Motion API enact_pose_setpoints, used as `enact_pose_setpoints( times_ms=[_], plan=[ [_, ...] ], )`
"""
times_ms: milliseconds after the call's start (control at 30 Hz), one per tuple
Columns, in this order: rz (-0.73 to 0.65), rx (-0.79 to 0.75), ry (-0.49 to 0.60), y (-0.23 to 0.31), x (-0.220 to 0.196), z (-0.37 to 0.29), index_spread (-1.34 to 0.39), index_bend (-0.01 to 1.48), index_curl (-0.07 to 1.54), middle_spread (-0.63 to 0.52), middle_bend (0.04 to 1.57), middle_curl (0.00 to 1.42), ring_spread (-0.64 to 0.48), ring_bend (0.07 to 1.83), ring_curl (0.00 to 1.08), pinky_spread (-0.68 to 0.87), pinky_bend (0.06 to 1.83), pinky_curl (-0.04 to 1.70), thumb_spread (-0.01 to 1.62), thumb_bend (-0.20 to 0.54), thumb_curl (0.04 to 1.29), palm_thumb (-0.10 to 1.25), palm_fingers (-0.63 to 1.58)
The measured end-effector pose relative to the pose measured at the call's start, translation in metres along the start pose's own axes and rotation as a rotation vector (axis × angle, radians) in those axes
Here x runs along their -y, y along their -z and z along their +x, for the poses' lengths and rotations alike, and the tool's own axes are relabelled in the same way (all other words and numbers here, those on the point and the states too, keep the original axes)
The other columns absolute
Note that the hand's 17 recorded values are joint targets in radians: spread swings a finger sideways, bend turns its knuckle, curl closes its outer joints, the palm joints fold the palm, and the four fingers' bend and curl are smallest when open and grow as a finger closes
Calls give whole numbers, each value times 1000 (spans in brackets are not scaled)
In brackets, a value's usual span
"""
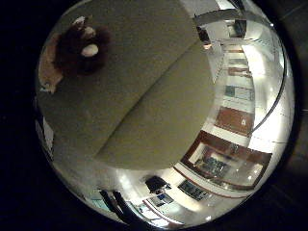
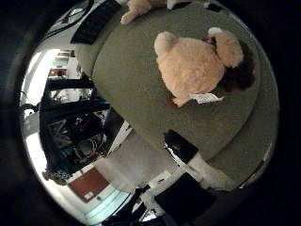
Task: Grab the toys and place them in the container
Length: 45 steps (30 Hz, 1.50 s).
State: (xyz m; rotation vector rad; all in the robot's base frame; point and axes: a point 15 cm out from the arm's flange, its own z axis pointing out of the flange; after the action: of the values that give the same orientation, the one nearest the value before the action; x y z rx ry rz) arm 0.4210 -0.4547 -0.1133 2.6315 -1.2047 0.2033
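Note:
A tan plush toy (image 2: 196, 64) with a brown head and a white tag lies on the round olive-green table (image 2: 132, 66) in the right thumb side palm view. A second light plush toy (image 2: 141, 8) lies at the table's far edge. The right little finger side palm view shows a brown plush toy with white patches (image 1: 81, 48) on the green table (image 1: 144, 87). My hand is above the table, away from the toys. A black and white part of the hand (image 2: 193, 158) shows over the table's edge.
A black keyboard-like object (image 2: 94, 24) lies beyond the table's edge near the second toy. Beyond the table's edge are dark furniture and shelves (image 2: 80, 122) and a room with brown doors (image 1: 233, 120).

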Motion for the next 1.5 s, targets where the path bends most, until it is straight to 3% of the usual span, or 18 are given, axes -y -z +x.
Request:
enact_pose_setpoints(
  times_ms=[233,367,467,533,633,733,867,1200,1500],
  plan=[
    [1,38,7,-25,9,-20,-452,192,311,-38,190,303,91,304,260,289,489,119,1011,-24,343,681,135],
    [2,47,16,-29,15,-26,-456,210,327,-52,208,306,40,319,255,289,455,96,1005,-24,346,689,292],
    [3,43,18,-27,15,-24,-448,221,353,-167,354,363,-189,593,313,131,439,25,1011,-23,347,700,838],
    [4,28,15,-20,10,-15,-460,257,414,-227,507,449,-270,766,405,-164,687,72,1020,-18,348,722,1282],
    [4,-7,-28,-7,-22,1,-492,441,561,-281,741,595,-302,981,527,-341,1072,225,1039,-12,354,768,1278],
    [-1,13,-44,-1,-52,-13,-509,683,748,-296,948,749,-313,1152,640,-306,1354,367,1056,-11,367,825,1158],
    [-2,28,-45,13,-69,-26,-468,885,924,-286,1104,882,-312,1240,747,-247,1502,471,1077,-14,378,861,1065],
    [21,32,-40,78,-48,-53,-359,993,1047,-216,1222,963,-314,1255,895,-197,1549,593,1198,-5,407,967,1040],
    [109,-22,-76,167,24,-59,-318,1005,1061,-195,1226,970,-323,1226,968,-177,1517,668,1241,-10,430,987,1042]
  ],
)
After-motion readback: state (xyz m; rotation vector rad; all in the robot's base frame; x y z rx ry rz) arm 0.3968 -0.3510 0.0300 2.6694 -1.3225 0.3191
